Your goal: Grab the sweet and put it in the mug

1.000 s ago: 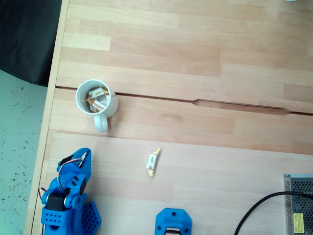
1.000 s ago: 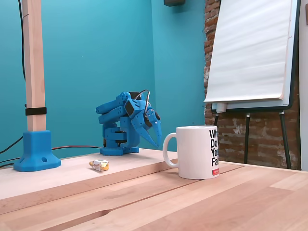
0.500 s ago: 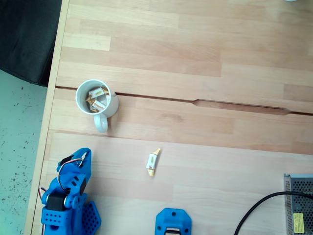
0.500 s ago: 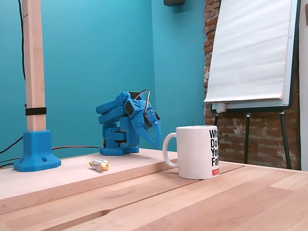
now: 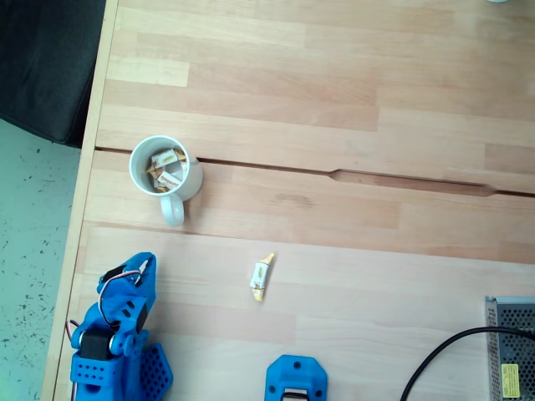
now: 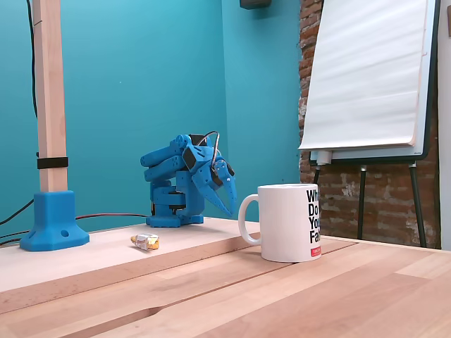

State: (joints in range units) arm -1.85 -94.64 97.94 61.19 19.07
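In a fixed view from above, the mug (image 5: 165, 169) with wrapped sweets inside sits left, the folded blue gripper (image 5: 144, 269) below it with jaws seemingly nearly together, and the sweet (image 5: 261, 276) lies right on the table (image 5: 334, 100), light and crinkly, best pinched across its middle.

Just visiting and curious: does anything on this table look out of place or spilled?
One sweet lies loose on the table, apart from the upright mug, which already holds other sweets. Nothing looks spilled or damaged.
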